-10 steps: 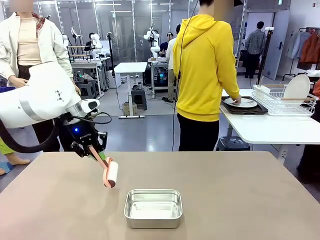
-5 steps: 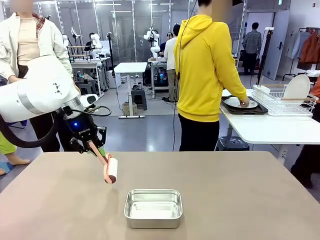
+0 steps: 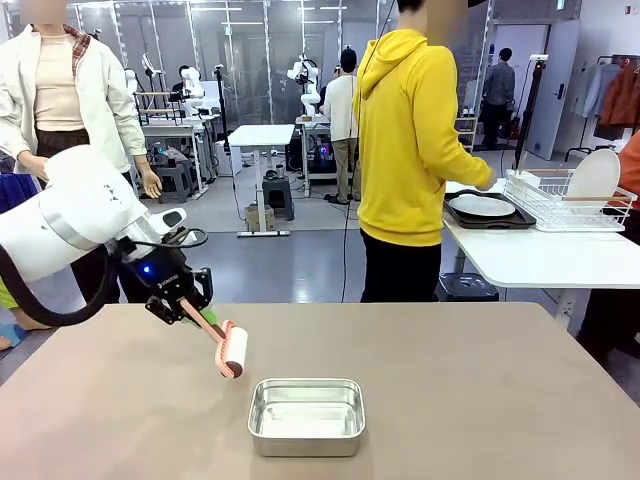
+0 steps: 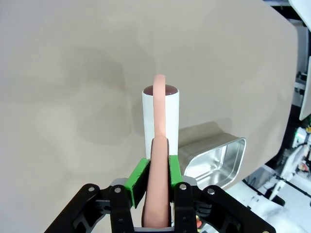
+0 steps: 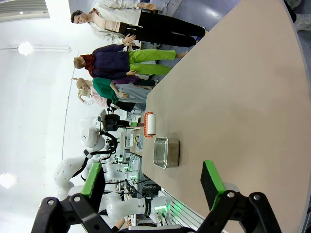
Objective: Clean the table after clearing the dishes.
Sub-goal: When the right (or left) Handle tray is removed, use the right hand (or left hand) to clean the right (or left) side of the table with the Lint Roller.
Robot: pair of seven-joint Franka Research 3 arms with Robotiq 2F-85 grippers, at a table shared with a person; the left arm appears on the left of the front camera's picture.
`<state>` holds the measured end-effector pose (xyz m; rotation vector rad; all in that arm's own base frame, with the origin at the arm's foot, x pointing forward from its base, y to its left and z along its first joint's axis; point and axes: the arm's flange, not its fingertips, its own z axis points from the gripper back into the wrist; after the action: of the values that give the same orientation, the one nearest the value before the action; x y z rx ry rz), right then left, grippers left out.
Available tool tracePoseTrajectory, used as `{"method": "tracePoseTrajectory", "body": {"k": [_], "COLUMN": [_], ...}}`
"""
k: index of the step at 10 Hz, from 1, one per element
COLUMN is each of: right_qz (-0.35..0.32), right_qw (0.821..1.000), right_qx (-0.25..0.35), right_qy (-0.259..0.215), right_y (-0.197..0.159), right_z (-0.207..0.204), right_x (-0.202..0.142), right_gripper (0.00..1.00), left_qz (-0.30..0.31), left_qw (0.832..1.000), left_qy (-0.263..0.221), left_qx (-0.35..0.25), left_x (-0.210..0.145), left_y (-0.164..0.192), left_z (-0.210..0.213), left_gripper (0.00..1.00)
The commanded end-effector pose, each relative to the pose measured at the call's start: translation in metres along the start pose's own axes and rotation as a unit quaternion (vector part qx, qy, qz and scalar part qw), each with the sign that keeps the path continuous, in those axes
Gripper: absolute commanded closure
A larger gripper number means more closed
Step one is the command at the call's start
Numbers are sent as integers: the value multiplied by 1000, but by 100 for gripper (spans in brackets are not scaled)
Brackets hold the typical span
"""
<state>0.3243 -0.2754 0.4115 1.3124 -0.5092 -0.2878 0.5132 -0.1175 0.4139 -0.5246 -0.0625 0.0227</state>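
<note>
The left claw (image 3: 186,302) is clamped on the pink handle of a lint roller (image 3: 235,350), its white drum hanging at five o'clock over the table (image 3: 480,370), with a steel pan (image 3: 306,415) nearby; the right claw (image 5: 153,178) stands open. It would be best to lower the drum flat and roll straight, overlapping strokes clear of the pan. The dishes (image 3: 482,206) sit on a side table at two o'clock.

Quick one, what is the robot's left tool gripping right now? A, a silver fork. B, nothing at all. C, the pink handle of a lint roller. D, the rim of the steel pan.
C: the left tool is shut on the pink handle of the lint roller, whose white roll hangs over the table near the steel pan.
</note>
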Motion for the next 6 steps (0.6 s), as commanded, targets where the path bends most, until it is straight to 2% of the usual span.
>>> {"method": "tracePoseTrajectory", "body": {"k": [1,6], "right_qz": [8,8], "right_qw": [1000,1000], "right_qx": [2,2], "right_qy": [1,1], "right_y": [4,4], "right_z": [0,0], "right_x": [-1,-1], "right_gripper": [0,0], "left_qz": [-12,-28], "left_qw": [998,997], "left_qy": [15,28], "left_qx": [-53,-66], "left_x": [9,21], "left_y": [15,43], "left_z": [-8,-51], "left_gripper": [78,78]}}
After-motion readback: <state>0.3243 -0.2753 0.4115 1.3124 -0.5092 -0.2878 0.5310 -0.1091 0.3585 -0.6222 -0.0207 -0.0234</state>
